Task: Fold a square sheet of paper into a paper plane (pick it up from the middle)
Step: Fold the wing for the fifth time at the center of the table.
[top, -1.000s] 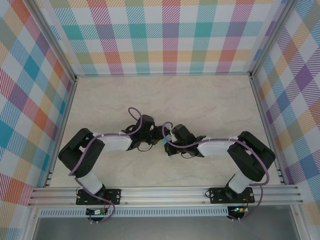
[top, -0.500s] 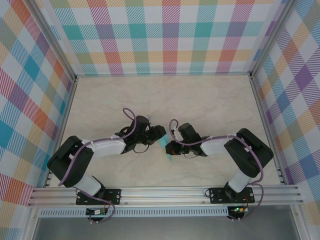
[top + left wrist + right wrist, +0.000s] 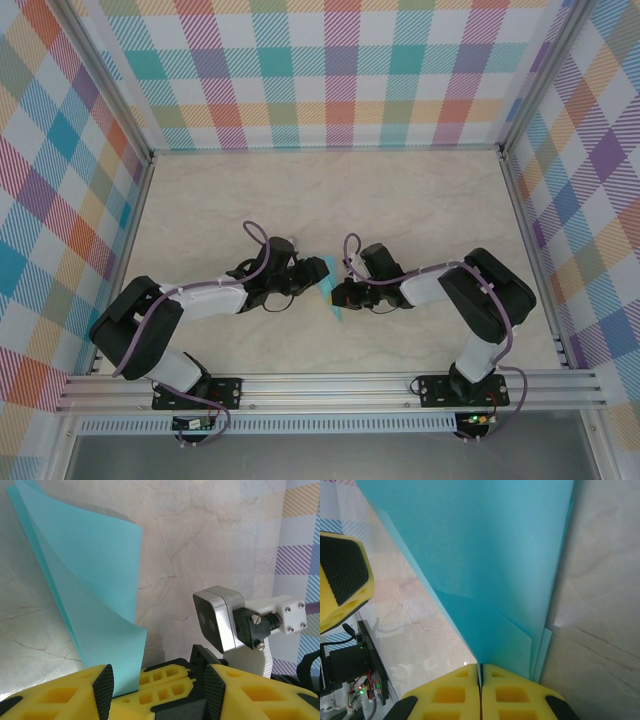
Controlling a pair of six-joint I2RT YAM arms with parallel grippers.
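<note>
The thin teal sheet of paper (image 3: 329,291) stands off the table (image 3: 420,210) just below the centre of the overhead frame, a narrow strip between the two arms' tips. The table is a pale, marble-patterned surface with faint brown veins, boxed in by checked walls (image 3: 340,70) in pastel colours.

The right end effector (image 3: 341,294) is clamped on the sheet. In its own wrist view the two yellow foam-like fingers (image 3: 452,695) meet flat against each other at the bottom centre, and the paper (image 3: 490,565) rises from that seam and fans out over most of the upper frame. It is smooth and matte, doubled into layers (a darker wedge near the grip shows the overlap), with a straight edge down the right side.

The left end effector (image 3: 312,276) has its jaws apart and holds nothing. In its wrist view the yellow lattice fingers sit at the bottom corners with black ribbed pads (image 3: 103,690) facing inward. The paper (image 3: 95,590) curves from the upper left down to just beside the left pad; whether they touch I cannot tell. A boxy silver camera (image 3: 217,622) on the other wrist sits right of centre.
</note>
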